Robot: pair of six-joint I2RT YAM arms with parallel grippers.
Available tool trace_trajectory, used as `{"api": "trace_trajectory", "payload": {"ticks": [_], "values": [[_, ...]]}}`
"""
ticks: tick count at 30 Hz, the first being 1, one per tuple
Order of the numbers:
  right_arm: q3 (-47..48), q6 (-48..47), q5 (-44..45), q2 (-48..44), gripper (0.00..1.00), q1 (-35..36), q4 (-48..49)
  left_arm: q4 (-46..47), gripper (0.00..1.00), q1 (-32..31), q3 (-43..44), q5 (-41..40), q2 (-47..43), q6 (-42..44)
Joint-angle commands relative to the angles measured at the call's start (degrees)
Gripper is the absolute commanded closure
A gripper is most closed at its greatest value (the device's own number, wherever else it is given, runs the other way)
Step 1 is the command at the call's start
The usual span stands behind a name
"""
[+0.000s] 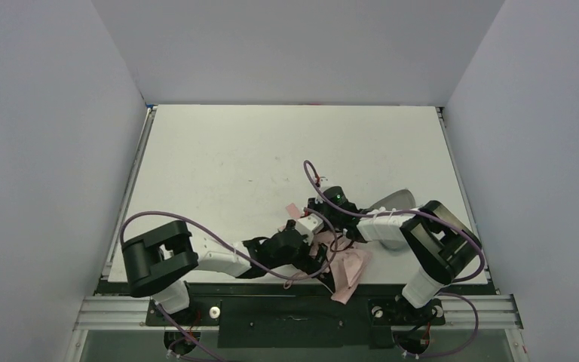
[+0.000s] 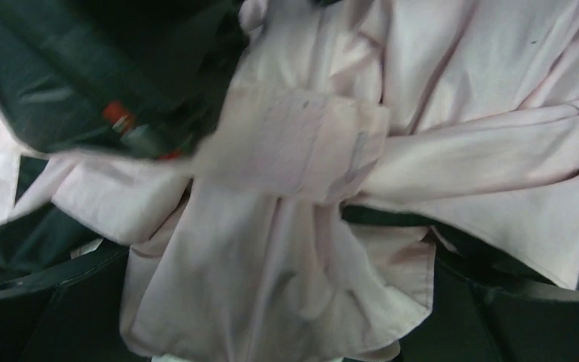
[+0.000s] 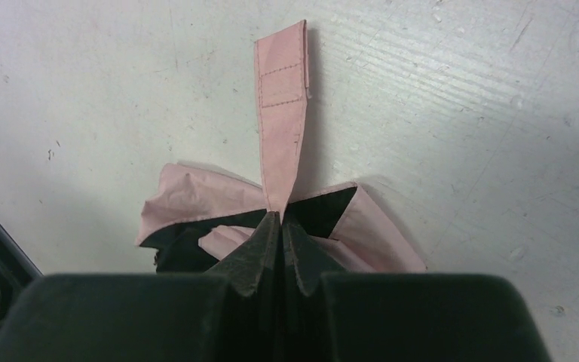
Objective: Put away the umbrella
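A flat white desk (image 1: 256, 151) with a matte, faintly scuffed top is boxed in by plain pale grey panels: a left wall (image 1: 45, 113), a back wall (image 1: 294, 45) and a right wall (image 1: 543, 113). Along its near edge run silver aluminium rails (image 1: 113, 311). The light is soft and even, and shadows are weak.

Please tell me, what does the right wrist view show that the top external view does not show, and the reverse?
Only the right wrist view: the right gripper is shut on the closure strap of the umbrella, and the strap's stitching is clear. Only the top external view: the left arm with its end at the umbrella, and a pale oblong case partly hidden behind the right arm. Both: the pink umbrella canopy lying on the white table.
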Motion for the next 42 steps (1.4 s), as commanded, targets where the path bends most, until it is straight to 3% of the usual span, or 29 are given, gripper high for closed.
{"api": "trace_trajectory", "payload": {"ticks": [1, 6, 8, 14, 15, 16, 18, 23, 31, 37, 42], "values": [[-2.8, 1.8, 0.8, 1.0, 1.00, 1.5, -1.1, -10.1, 0.03, -5.0, 6.8, -13.9, 7.4, 3.5], [-2.9, 1.8, 1.2, 0.9, 1.00, 1.3, -2.0, -14.9, 0.01, -9.0, 11.1, -20.8, 13.1, 3.3], [-2.7, 1.6, 1.3, 0.8, 1.00, 1.1, -2.5, -14.9, 0.11, -9.8, 10.5, -22.1, 13.7, 2.9], [-1.5, 0.7, -0.6, -0.1, 1.00, -0.2, -3.8, -13.1, 0.71, -12.4, 7.7, -22.6, 14.7, 2.7], [-1.3, 0.2, -0.9, -0.6, 1.00, -0.2, -4.1, -12.2, 0.77, -12.7, 7.0, -22.6, 14.6, 3.0], [-0.8, -0.1, -1.0, -0.9, 1.00, -0.3, -4.7, -11.7, 0.91, -13.2, 6.6, -22.4, 14.4, 3.2], [0.2, -0.7, -1.3, -1.7, 1.00, -0.3, -6.0, -11.0, 1.00, -13.5, 5.8, -22.8, 13.4, 3.9], [3.1, -1.5, -2.4, -3.5, 1.00, -0.9, -8.8, -12.7, 1.00, -13.6, 5.3, -25.8, 9.4, 8.8], [12.6, -3.8, -4.8, -7.1, 1.00, -1.6, -16.3, -22.8, 1.00, -14.2, 11.0, -39.0, 3.7, 22.4], [18.9, -4.6, -6.4, -10.5, 1.00, -2.1, -20.5, -23.8, 1.00, -14.3, 12.1, -44.2, -3.1, 36.5], [22.9, -3.9, -8.4, -10.5, 1.00, -2.2, -20.7, -16.9, 1.00, -17.0, 10.9, -50.9, -4.2, 49.8]]}}
